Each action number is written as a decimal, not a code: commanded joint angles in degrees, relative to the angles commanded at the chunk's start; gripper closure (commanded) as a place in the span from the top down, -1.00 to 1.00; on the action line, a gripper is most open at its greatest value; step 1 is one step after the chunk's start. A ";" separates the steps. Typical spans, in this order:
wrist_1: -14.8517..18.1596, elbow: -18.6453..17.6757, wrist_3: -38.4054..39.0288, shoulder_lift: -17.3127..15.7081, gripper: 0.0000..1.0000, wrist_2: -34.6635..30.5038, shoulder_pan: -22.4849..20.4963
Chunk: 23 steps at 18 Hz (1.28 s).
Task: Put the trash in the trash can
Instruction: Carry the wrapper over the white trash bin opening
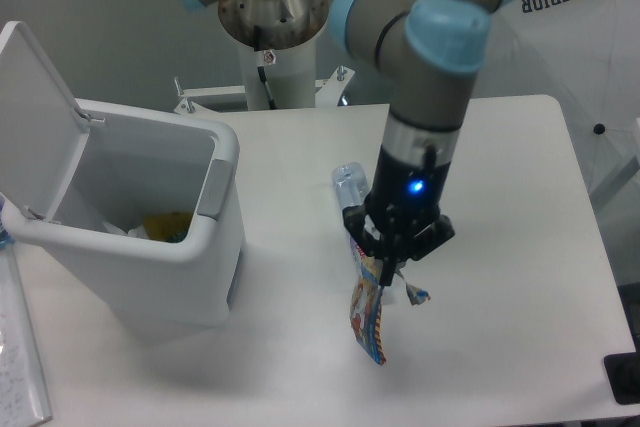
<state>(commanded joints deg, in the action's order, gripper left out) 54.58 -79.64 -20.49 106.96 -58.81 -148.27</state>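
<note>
My gripper (385, 265) is clamped on the snack bag (368, 319), which dangles above the table; next I must carry it left over the open trash can (205, 237)

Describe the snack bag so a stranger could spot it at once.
Start at the white trash can with its lid up, then look right to the hand. The snack bag dangles from it, crinkly, blue and orange, unlike the clear bottle behind.
</note>
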 joint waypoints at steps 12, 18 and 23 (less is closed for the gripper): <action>-0.09 -0.43 6.86 -12.29 -1.00 10.91 0.35; -0.09 -1.65 8.01 -17.31 -1.00 12.32 3.42; -0.26 -7.28 7.04 -21.00 -1.00 12.23 6.14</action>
<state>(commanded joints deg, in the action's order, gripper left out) 54.32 -86.91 -13.45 85.96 -46.58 -142.13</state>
